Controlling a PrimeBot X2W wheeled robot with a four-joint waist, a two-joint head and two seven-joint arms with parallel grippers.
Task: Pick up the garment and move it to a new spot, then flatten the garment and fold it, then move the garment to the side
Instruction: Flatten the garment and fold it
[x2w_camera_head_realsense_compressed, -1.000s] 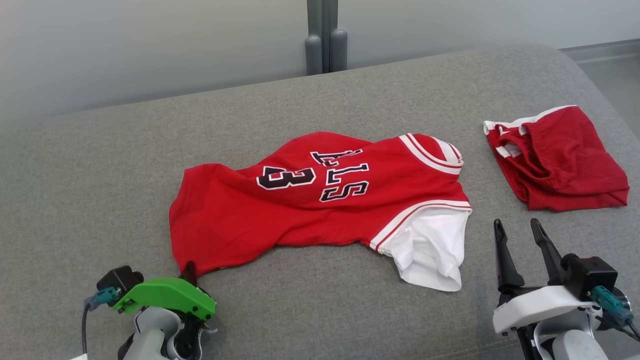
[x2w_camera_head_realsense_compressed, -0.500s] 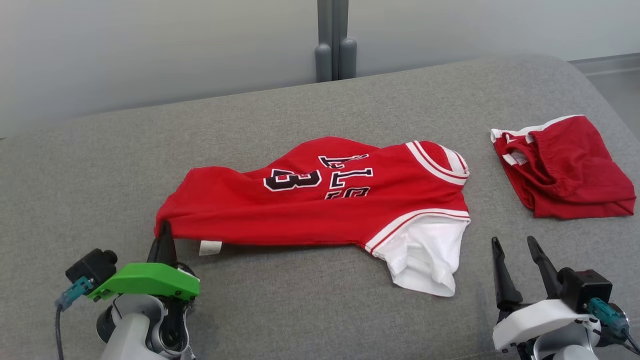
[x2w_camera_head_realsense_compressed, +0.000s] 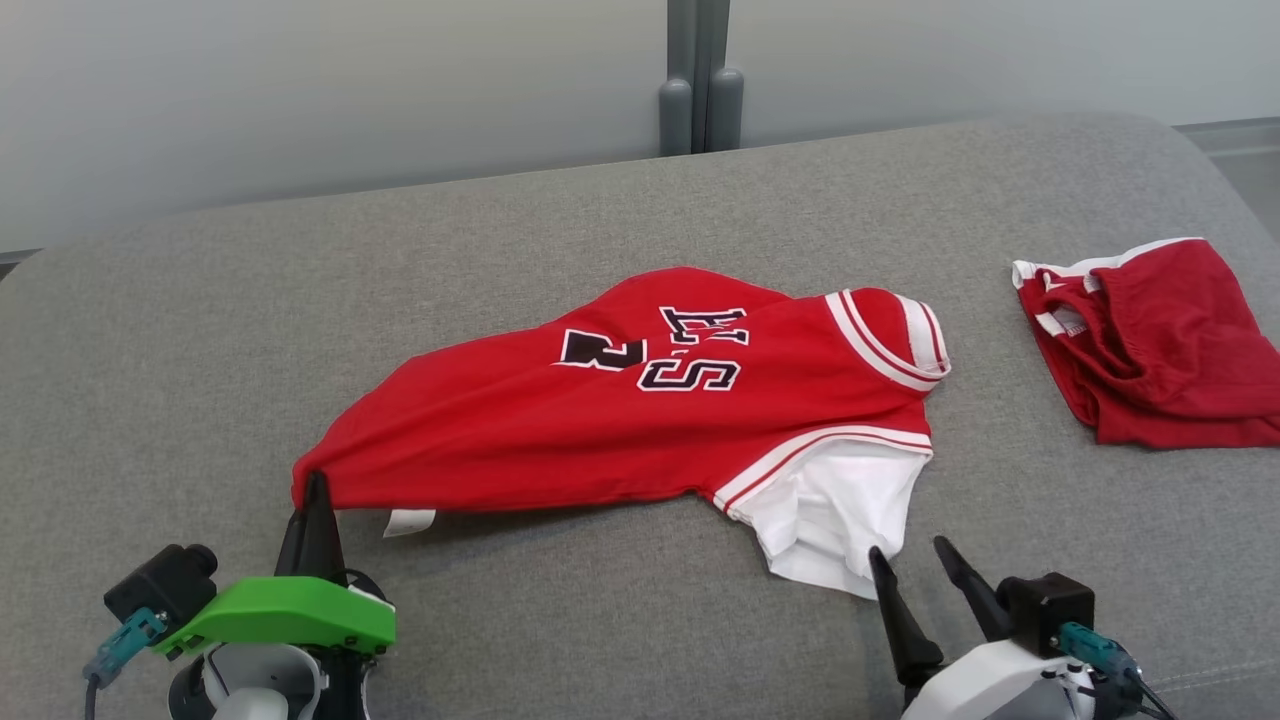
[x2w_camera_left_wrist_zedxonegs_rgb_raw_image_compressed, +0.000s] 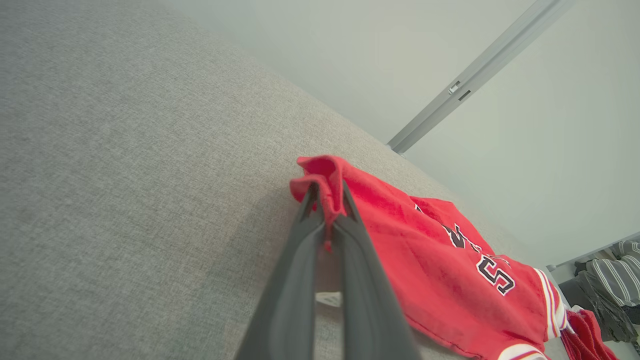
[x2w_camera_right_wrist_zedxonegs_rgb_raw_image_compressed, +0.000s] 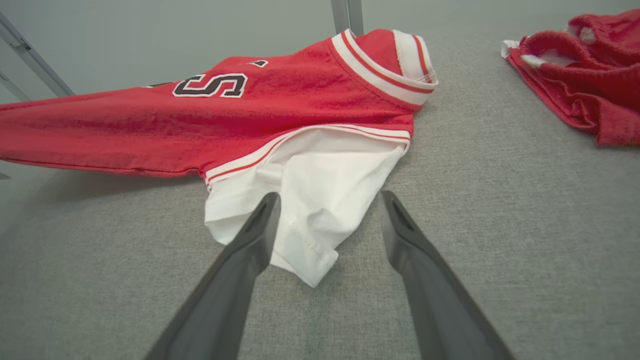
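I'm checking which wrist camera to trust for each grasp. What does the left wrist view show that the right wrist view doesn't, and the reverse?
Left wrist view: the left gripper shut on a bunched corner of the red jersey, raised off the grey cushion, with a white tag beneath.
Right wrist view: the right gripper open, its fingers framing the end of the white sleeve.
Both: the jersey's red body with the letter S, the cushion, and a second red garment beyond.
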